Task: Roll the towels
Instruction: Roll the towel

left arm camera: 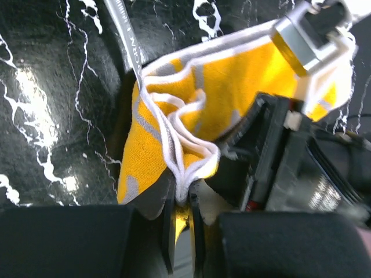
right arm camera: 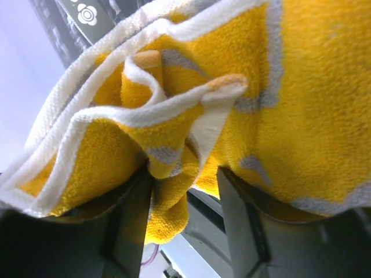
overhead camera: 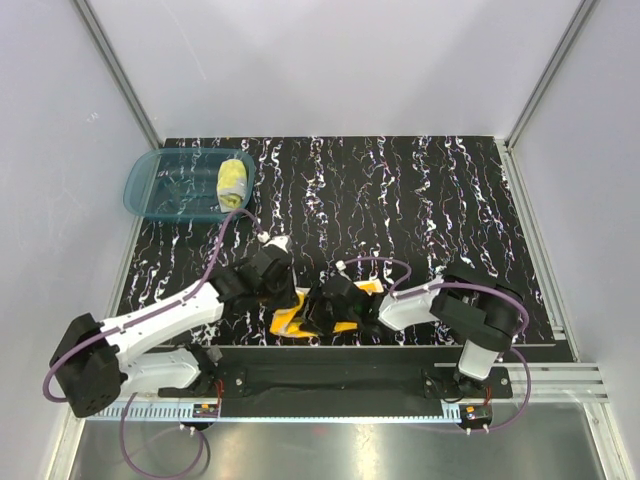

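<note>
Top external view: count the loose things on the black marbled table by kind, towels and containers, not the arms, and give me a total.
Cloth towels: 2 (pale yellow rolled cloth towel inside the basin; orange cloth towel crumpled near the table's near edge)
Plastic basins: 1 (translucent teal plastic basin at the far left corner)
Total: 3

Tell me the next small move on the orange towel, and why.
Probably draw the right gripper back a little to clear the cloth. Its jaws stand open with bunched folds of the orange towel between them, the left gripper pinches the white hem, and the towel lies crumpled, not rolled.
</note>
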Available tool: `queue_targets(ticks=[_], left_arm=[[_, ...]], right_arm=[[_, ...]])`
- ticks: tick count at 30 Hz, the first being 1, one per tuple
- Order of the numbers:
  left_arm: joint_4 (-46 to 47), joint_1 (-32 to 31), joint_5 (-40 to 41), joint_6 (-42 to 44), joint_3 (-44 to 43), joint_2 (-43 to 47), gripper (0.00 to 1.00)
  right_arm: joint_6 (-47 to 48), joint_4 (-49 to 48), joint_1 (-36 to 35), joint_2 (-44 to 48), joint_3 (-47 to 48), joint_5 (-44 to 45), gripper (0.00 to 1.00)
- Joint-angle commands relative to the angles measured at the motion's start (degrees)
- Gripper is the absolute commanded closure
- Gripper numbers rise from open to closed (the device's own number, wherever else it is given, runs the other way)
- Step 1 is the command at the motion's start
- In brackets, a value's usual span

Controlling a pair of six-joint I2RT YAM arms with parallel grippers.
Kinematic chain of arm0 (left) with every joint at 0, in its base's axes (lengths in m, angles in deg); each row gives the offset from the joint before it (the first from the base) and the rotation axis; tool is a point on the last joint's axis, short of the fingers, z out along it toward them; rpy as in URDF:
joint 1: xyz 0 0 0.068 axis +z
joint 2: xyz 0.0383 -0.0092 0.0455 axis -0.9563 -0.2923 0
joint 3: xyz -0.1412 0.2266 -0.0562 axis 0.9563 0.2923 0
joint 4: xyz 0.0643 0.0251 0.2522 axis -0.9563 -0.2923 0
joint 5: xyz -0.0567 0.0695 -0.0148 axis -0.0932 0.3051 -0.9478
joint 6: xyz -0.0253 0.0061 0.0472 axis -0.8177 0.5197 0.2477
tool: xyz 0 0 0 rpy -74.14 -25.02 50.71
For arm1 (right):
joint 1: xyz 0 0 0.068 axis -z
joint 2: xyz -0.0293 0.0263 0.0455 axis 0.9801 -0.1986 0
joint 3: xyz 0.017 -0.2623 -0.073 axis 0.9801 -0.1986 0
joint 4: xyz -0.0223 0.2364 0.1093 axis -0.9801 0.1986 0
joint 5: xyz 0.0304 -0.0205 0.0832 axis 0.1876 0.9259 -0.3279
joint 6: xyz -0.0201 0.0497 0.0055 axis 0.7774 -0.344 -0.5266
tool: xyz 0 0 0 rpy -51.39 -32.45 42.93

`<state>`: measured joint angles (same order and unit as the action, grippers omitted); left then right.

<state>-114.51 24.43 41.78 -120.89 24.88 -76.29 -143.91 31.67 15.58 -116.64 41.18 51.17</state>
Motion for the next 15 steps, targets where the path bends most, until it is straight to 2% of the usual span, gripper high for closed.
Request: queue_targets(ticks=[1, 6, 7, 8, 12, 15], left_arm=[[5.66, 0.06, -0.96, -0.03, 0.37, -3.56, 0.87], [8.92, 0.06, 0.88, 0.32, -1.38, -9.02, 0.9], [8.92, 0.15, 1.32, 0.5, -2.08, -10.94, 0.91], [8.84, 0.06, 1.84, 0.85, -3.66, -11.92, 0.92], [7.87, -0.29, 3.34, 2.6, -7.36, -16.4, 0.94], [6.29, -1.43, 5.71, 3.57, -10.08, -19.48, 0.95]], right_arm=[[5.61, 11.69, 0.47, 4.08, 3.27, 3.63, 0.39], [10.89, 31.81, 0.38, 9.27, 7.84, 7.49, 0.23], [11.5, 34.62, 0.38, 10.84, 9.51, 9.15, 0.16], [12.38, 39.17, 0.38, 11.38, 10.13, 9.34, 0.16], [13.7, 46.5, 0.38, 14.37, 11.9, 9.87, 0.12], [13.18, 51.07, 0.29, 21.9, 10.23, 11.36, 0.12]])
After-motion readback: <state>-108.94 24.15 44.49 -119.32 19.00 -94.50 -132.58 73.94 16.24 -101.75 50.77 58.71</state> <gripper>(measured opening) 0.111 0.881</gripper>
